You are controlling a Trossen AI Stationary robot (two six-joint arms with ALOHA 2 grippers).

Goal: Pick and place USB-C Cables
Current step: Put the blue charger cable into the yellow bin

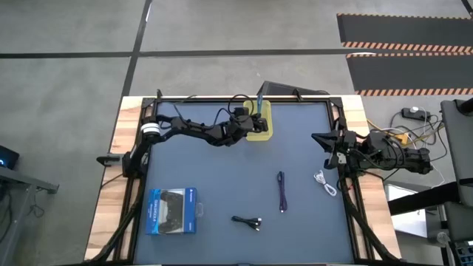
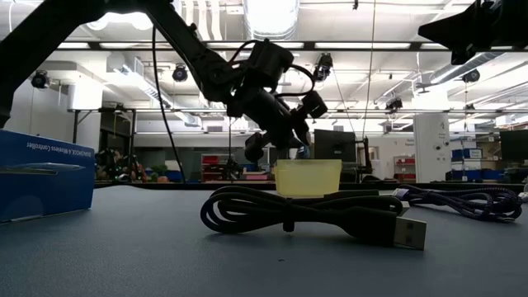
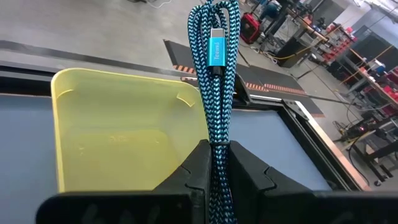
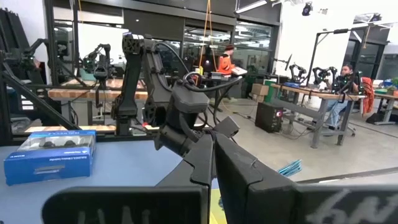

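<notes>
My left gripper (image 1: 253,118) reaches from the table's left to the yellow tray (image 1: 260,127) near the far edge and is shut on the teal cable (image 3: 214,68). The cable is a folded bundle that sticks out past the fingertips above the tray (image 3: 112,137). The purple cable (image 1: 281,191), the white cable (image 1: 325,182) and the black cable (image 1: 247,220) lie flat on the dark mat. The black cable (image 2: 305,214) lies nearest in the low view. My right gripper (image 1: 319,139) waits shut at the table's right edge, touching nothing. My left gripper pinches the folded teal bundle (image 3: 217,140) between its two fingers (image 3: 196,165), several strands together. The fingers lie along the bundle. Its free part, with a teal connector (image 3: 216,46), runs on past the fingertips. The cable is lifted clear, above the yellow tray's far side.
A blue-and-black flat box (image 1: 171,210) lies near the table's near left corner. The wooden table frame (image 1: 118,177) borders the mat. The mat (image 1: 222,177) is bare between the tray and the cables. People stand at benches in the room beyond (image 4: 224,59).
</notes>
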